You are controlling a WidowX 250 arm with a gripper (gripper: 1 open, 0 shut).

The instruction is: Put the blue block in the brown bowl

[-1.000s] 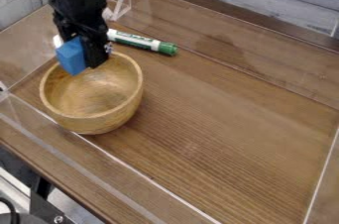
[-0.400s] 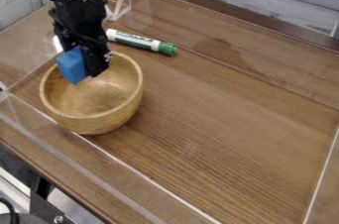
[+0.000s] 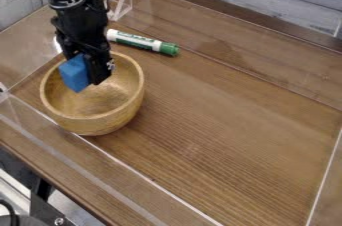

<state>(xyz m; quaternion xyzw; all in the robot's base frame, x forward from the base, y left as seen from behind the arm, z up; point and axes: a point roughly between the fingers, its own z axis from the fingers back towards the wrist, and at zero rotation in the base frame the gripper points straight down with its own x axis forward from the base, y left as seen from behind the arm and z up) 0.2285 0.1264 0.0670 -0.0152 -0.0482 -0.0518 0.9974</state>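
The gripper [image 3: 83, 62] points straight down over the bowl [image 3: 91, 98], jaws clamped on the block [image 3: 76, 74]. That posture makes sense: held from above, the block can go into the hollow without the fingers fouling the thick wooden wall. The block sits just left of the dark fingers, caught along most of its height, with most of its blue face showing, slightly tilted. It sits inside the rim line on the bowl's far-left side, above the hollow (whether it touches the bottom I can't tell). The bowl stands near the table's [image 3: 227, 130] left edge, towards the front. A marker [image 3: 142, 42] lies behind it, well clear, so it shouldn't interfere with the release.
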